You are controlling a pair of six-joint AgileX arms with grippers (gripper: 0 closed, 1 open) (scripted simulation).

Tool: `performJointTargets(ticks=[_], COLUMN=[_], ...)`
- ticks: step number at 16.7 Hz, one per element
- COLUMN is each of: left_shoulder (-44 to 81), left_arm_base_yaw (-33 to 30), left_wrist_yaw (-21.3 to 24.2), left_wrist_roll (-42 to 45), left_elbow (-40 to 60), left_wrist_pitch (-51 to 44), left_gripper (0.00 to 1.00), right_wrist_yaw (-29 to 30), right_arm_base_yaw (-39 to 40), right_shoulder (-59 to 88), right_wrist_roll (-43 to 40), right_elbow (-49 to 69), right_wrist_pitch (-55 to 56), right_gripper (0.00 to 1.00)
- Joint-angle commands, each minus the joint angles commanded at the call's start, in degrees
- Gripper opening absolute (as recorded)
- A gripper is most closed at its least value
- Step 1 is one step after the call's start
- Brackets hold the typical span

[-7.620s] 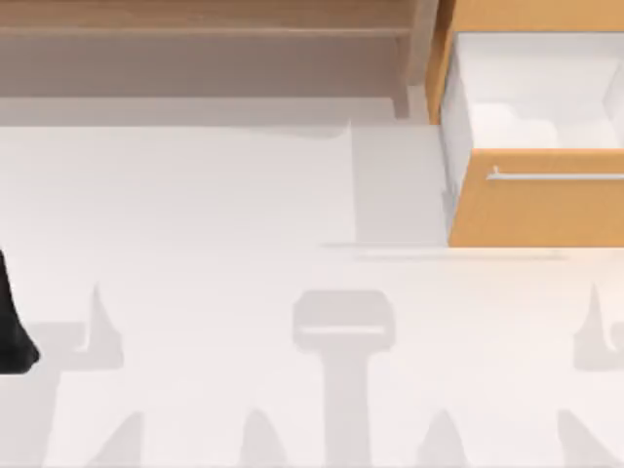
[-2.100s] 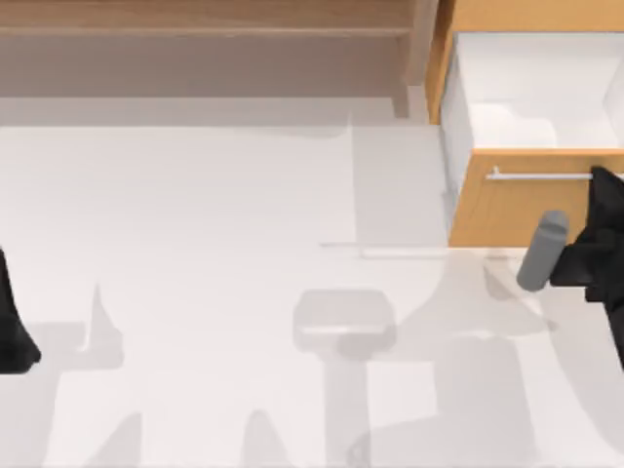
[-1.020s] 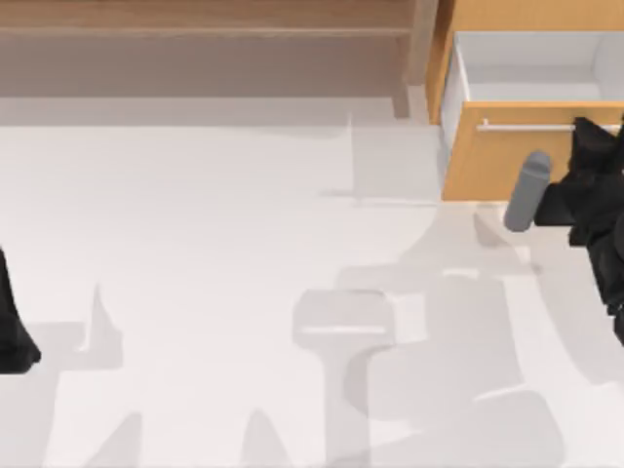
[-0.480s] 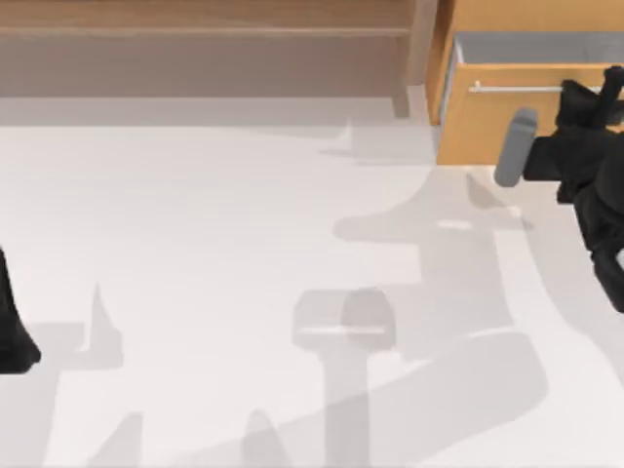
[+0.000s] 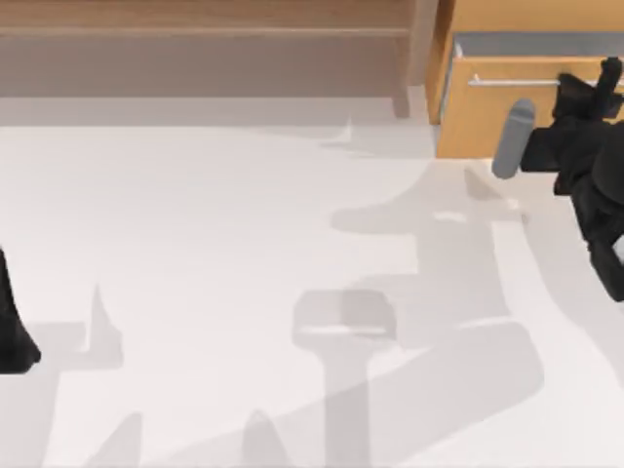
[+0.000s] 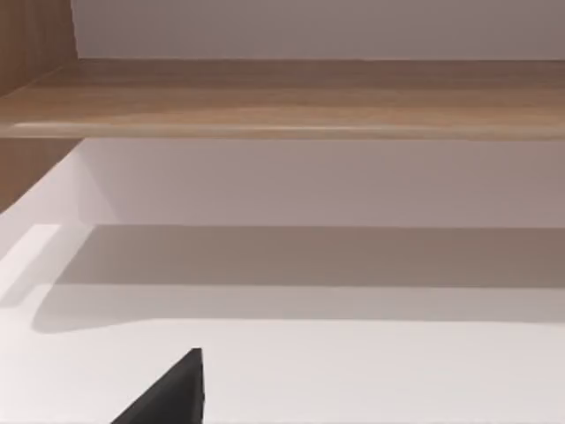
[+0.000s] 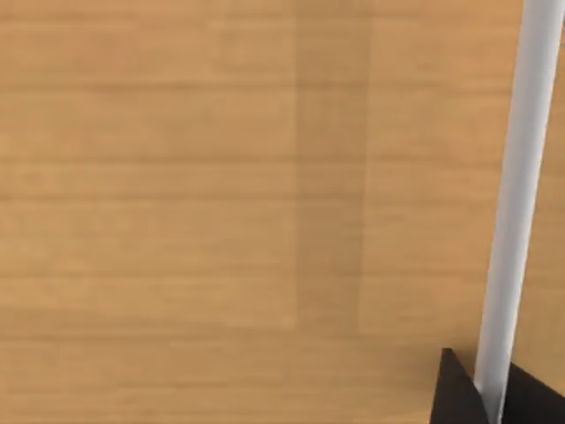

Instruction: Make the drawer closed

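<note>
Black left gripper (image 5: 12, 336) sits parked at the table's left edge, jaw state indeterminate. Long brown wooden shelf (image 5: 205, 44) lies clear of the work. At far right, the orange-tan wooden-fronted drawer (image 5: 497, 117) stands nearly shut; the right gripper (image 5: 597, 86), at its silver bar handle (image 7: 516, 203), jaws unreadable, should press further inward. No obstruction evident.

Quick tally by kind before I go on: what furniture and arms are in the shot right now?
Drawer: 1, nearly shut, with a bar handle
Shelf: 1
Arms: 2, right gripper at the drawer front, left arm parked at the table's left edge
Total: 4
</note>
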Motion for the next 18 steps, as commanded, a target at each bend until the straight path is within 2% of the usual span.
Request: performJointTargets(ticks=[8, 14, 18], left_shoulder=[0.00, 0.00, 0.00], left_arm_base_yaw=[0.00, 0.00, 0.00], left_wrist_yaw=[0.00, 0.00, 0.00], left_wrist_roll=[0.00, 0.00, 0.00], left_elbow=[0.00, 0.00, 0.00], left_wrist_pitch=[0.00, 0.00, 0.00], left_gripper=[1.00, 1.00, 1.00], right_wrist_yaw=[-1.45, -1.63, -1.63], right_arm_base_yaw=[-1.63, -1.83, -1.83], right_shoulder=[6.00, 6.68, 6.68], right_wrist_roll=[-0.12, -0.10, -0.10], right_elbow=[13.23, 14.75, 14.75], right_wrist_pitch=[-7.58, -8.52, -8.52], right_gripper=[0.00, 0.00, 0.30])
